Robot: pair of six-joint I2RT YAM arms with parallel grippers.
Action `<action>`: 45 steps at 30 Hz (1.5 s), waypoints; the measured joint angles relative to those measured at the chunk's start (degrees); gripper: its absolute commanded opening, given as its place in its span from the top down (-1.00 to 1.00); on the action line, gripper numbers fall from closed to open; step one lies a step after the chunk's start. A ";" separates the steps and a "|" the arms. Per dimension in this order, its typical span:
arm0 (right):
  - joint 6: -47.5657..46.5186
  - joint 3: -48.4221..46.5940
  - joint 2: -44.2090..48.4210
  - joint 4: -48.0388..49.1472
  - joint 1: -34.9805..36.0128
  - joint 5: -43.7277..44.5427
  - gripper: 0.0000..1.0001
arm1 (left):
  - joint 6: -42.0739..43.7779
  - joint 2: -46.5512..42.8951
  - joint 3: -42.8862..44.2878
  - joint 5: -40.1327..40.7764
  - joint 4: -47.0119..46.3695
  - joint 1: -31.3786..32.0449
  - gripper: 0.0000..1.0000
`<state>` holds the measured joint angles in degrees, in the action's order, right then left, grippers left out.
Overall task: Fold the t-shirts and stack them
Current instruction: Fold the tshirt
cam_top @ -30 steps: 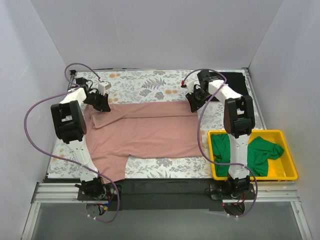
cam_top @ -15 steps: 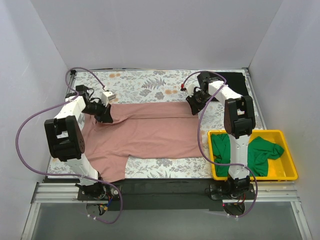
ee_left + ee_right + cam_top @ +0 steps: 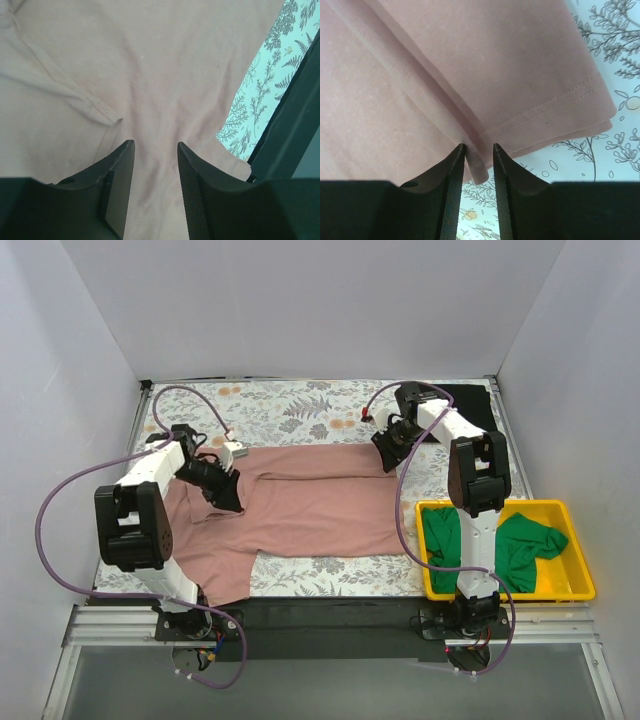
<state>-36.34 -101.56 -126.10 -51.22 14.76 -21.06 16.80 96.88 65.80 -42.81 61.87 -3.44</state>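
My left tool (image 3: 154, 146), now opened above the pink shirt (image 3: 310, 505), has dragged that side in from the bench's (image 3: 290, 410) left edge while my right tool (image 3: 479, 148) stays clamped on the far-right hem, so the fold is progressing.

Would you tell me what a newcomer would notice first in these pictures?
The pink t-shirt spread across the middle of the floral table covering draws the eye, with the left gripper open above its left side and the right gripper at its far right corner. At the near right, a yellow bin holds a green t-shirt.
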 measured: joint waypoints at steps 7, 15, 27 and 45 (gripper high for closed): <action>0.04 -4.11 0.00 -1.11 0.57 -0.24 0.28 | -7.56 2.73 10.27 -2.16 -1.36 -5.20 0.21; 0.07 -5.16 -0.07 -1.27 2.45 0.20 0.42 | -20.04 9.81 14.49 -1.66 -10.08 -4.92 0.18; -1.11 2.54 0.24 -1.22 2.62 0.15 0.62 | -31.10 17.05 14.97 -1.27 -24.37 5.77 0.24; 1.18 -6.80 0.48 -2.86 2.82 3.34 0.58 | -27.36 4.76 3.63 -0.50 -20.02 7.41 0.20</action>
<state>-35.16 -108.36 -125.62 -54.08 17.58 -17.72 -10.57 101.65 69.43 -43.31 41.85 3.97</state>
